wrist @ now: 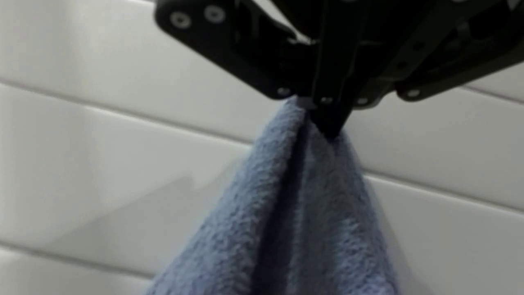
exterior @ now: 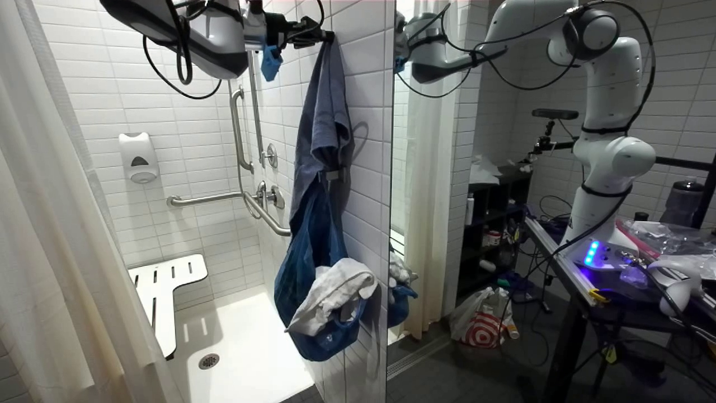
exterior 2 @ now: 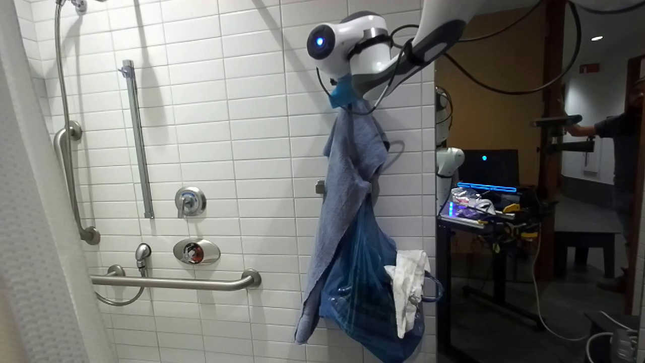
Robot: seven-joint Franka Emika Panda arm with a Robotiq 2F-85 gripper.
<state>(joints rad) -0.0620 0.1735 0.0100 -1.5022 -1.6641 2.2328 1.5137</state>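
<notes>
As gripper [wrist: 317, 112] pinches towel [exterior 2: 347, 201] up top, blue bag [exterior 2: 363, 287] hangs v. near.
Poss. slip b/c only tip's held.

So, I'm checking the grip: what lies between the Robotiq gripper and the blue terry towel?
Nothing visible: in the wrist view, the Robotiq gripper pinches the top of the blue terry towel directly.

Blue bag [exterior 2: 358, 292] hangs against white tiled wall [exterior 2: 262, 151]; crumpled white cloth [exterior 2: 409, 282] lies over its edge. In an exterior view: soap dispenser [exterior: 140, 158] mounted above slotted white seat [exterior: 166, 296]; round drain [exterior: 209, 361] in shower floor [exterior: 251, 336]; pale curtain [exterior: 50, 224] alongside. Metal grab bar [exterior 2: 186, 283] runs horizontally below lever valve [exterior 2: 190, 202], both wall-mounted.
</notes>
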